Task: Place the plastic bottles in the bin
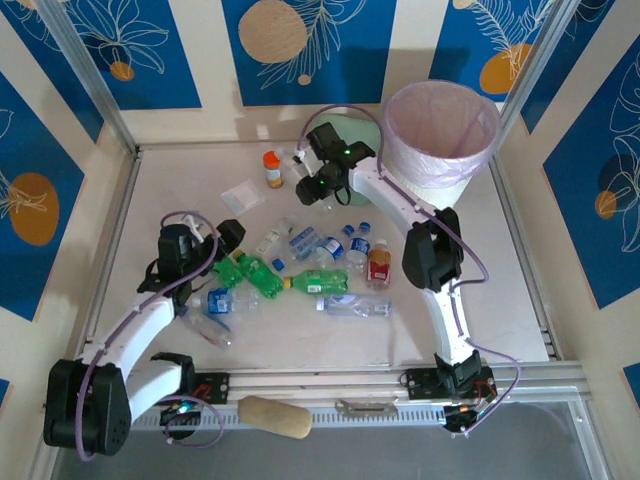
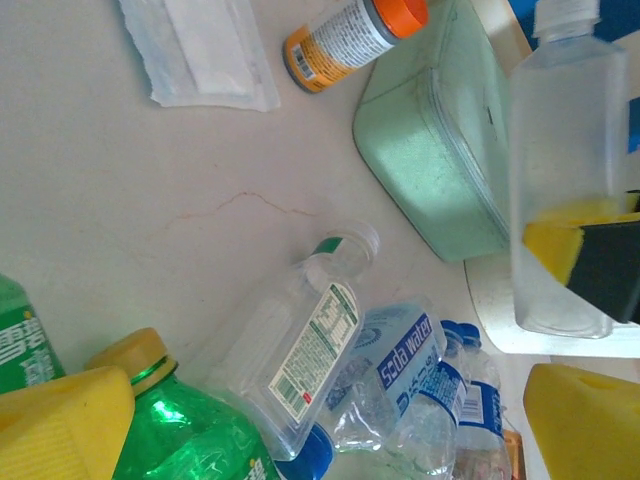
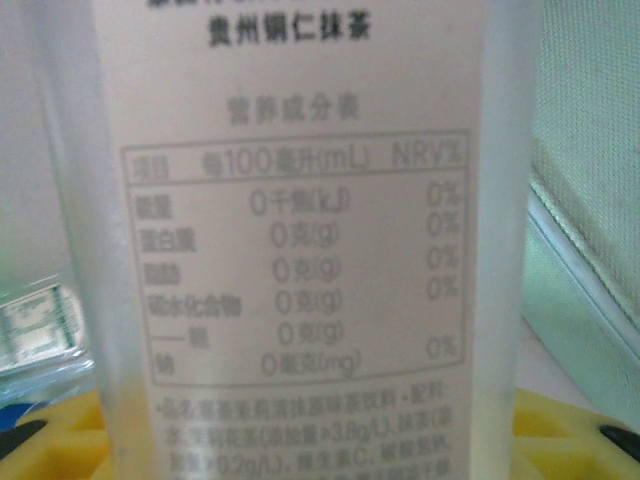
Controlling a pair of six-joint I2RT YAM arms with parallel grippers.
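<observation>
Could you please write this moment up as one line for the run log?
right gripper: shut on clear bottle | left gripper: open, over pile | bin: far right

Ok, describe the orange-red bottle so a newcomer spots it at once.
Find the white bin at the far right, then the plastic bottles scattered in front of it. At their right edge: the orange-red bottle, its neighbours all clear or green.

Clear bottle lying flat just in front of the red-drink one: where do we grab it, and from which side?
Probably the middle of the clear bottle, from straight above, fingers closing near to far. It lies flat, with its length running left-right. Its near side is bare table, but the green bottle sits close behind.
</observation>
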